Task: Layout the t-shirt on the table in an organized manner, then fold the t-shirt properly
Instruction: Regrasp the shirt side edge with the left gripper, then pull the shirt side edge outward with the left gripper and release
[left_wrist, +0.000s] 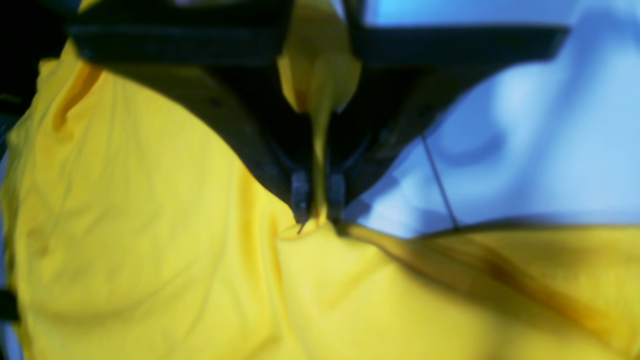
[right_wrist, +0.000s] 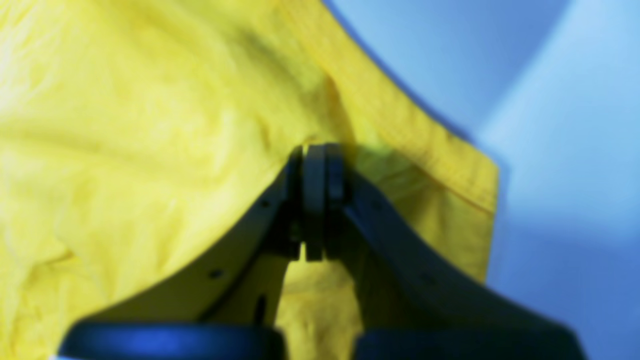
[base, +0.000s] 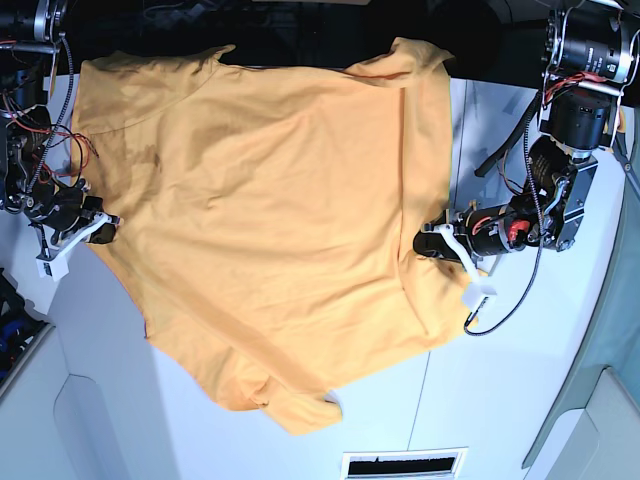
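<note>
**T-shirt stretched between both arms**

The t-shirt (base: 270, 230) lies spread on the table (base: 520, 400), its long axis running top to bottom between your two arms. The left gripper (left_wrist: 318, 210) pinches a fold at one side edge; the right gripper (right_wrist: 314, 200) is clamped on the opposite edge. Both arms reach inward, low.

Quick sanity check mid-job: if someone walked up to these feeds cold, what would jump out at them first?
The orange-yellow t-shirt would, spread wide and wrinkled over most of the white table, with its top edge reaching the dark far side. Next come the two arms at its sides: the left pincer is shut on a fold of the shirt's edge on the base view's right, and the right pincer is shut on the opposite edge.
</note>
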